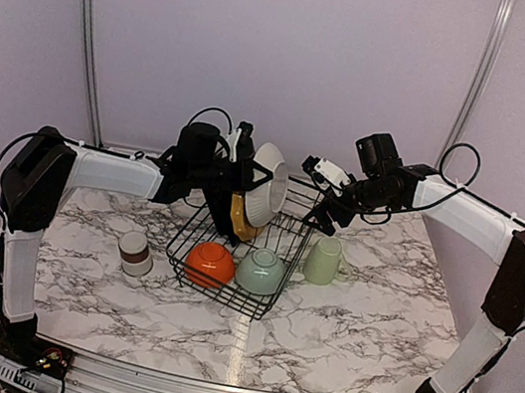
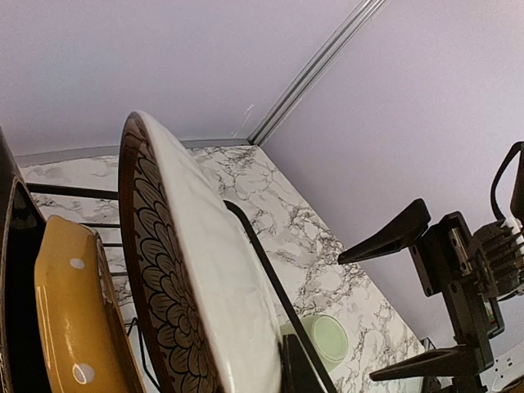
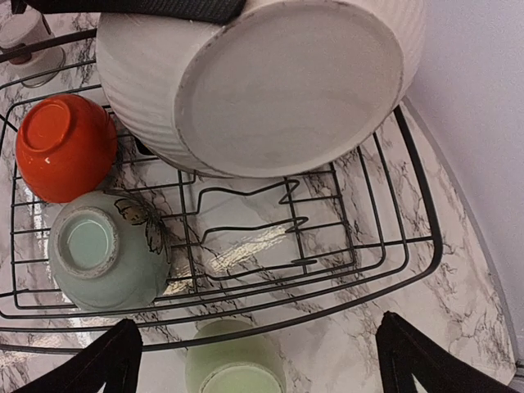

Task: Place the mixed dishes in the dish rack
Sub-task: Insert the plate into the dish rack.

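**Above the rack: seating the white bowl**

Over the dish rack (image 1: 217, 288), the left gripper (image 1: 246, 172) pinches the rim of the white bowl (image 1: 270, 186). The bowl is held on edge, clear of the wires, just beside the yellow plate (image 1: 241, 215) standing in the rack. The right gripper (image 1: 323, 221) hangs spread wide and empty above the pale green mug (image 1: 322, 260).

Recommended: lower the bowl into the free prongs (image 3: 254, 221) next to the plate. Keep the tilt, and release only once the rim bears on wire.

The right wrist view shows the bowl's foot ring and the vacant prongs beneath it. Only the left wrist view shows the brown petal pattern inside the bowl. The mug and the small cup (image 1: 135, 254) stand on the table (image 1: 362, 324), outside the rack.
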`<control>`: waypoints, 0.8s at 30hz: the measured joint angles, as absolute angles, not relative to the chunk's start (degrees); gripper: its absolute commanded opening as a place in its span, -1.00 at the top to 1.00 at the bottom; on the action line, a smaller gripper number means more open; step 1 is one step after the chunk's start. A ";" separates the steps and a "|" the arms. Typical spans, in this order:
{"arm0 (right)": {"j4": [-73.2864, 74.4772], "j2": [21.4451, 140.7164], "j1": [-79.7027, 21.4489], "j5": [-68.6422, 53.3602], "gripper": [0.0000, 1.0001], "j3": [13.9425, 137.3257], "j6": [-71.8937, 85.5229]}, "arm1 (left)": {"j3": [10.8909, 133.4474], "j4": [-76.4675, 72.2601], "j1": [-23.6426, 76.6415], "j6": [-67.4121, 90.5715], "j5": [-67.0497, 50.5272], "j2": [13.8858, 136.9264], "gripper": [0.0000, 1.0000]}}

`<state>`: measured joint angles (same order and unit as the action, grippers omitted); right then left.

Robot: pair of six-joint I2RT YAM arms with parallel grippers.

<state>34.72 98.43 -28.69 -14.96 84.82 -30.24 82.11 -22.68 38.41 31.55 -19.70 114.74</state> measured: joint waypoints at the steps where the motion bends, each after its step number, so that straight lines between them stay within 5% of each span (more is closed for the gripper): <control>1: 34.72 98.43 -28.69 -14.96 -0.97 84.82 -30.24 | 82.11 -22.79 38.11 31.70 -19.94 115.11 1.00; 8: 34.72 98.45 -28.69 -14.96 -0.97 84.82 -30.26 | 80.49 -23.40 37.36 33.30 -21.61 116.86 1.00; 15: 34.72 98.45 -28.69 -15.27 -0.97 84.82 -30.26 | 80.51 -23.66 37.23 32.12 -21.32 116.88 0.25; 24: 34.76 98.45 -28.69 -15.57 -0.97 84.82 -30.26 | 80.75 -22.41 37.91 29.52 -18.46 116.31 -0.13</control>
